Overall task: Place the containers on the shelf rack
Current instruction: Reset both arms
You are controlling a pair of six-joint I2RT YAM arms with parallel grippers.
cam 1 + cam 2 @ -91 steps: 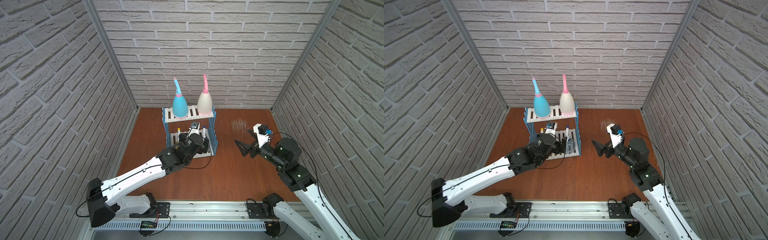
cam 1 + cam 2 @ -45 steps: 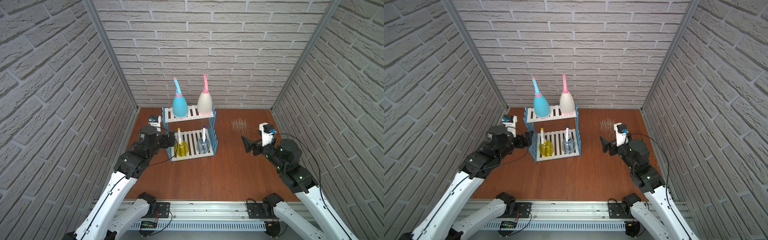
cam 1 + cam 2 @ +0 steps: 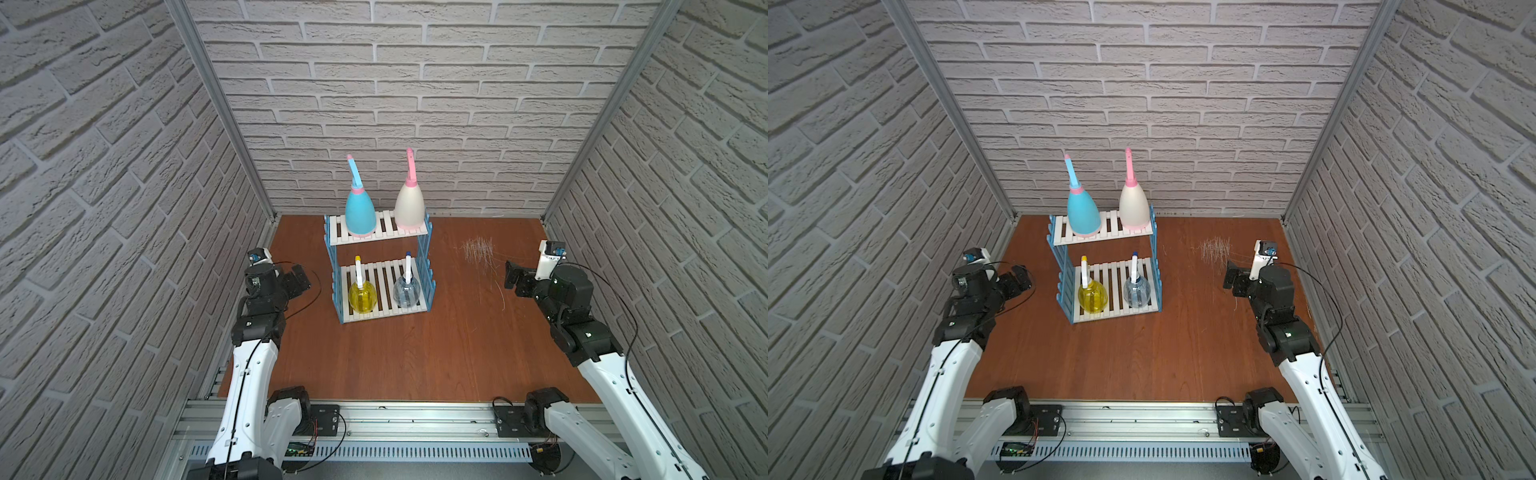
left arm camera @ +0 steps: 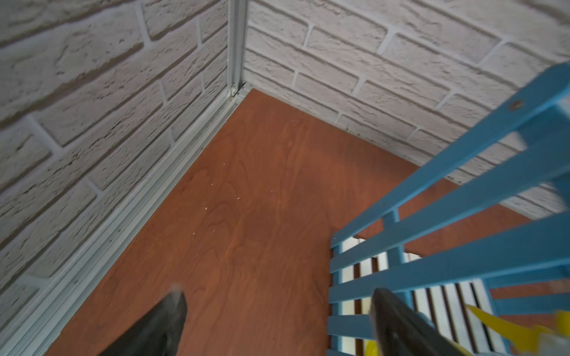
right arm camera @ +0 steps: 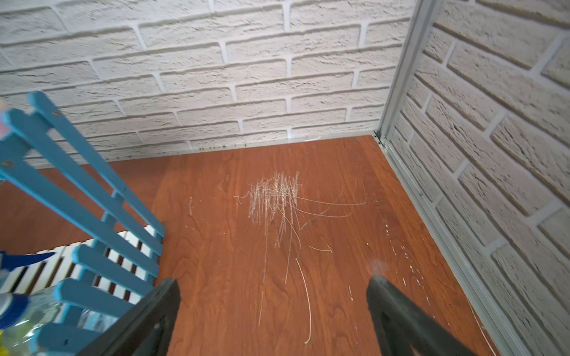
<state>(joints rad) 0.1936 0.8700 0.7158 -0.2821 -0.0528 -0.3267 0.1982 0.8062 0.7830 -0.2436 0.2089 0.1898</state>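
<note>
Neatly, four containers (image 3: 360,216) stand upright on the shelf rack (image 3: 385,225).

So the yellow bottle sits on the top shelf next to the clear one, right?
Not quite. The yellow bottle sits on the bottom shelf of the rack, next to the clear one. Both top views show it.

The floor (image 3: 415,353) is smooth brown wood with pale scratches (image 3: 478,251), the walls (image 3: 415,104) look like rough brick, and the yellow bottle (image 3: 362,297) is clear plastic.
</note>
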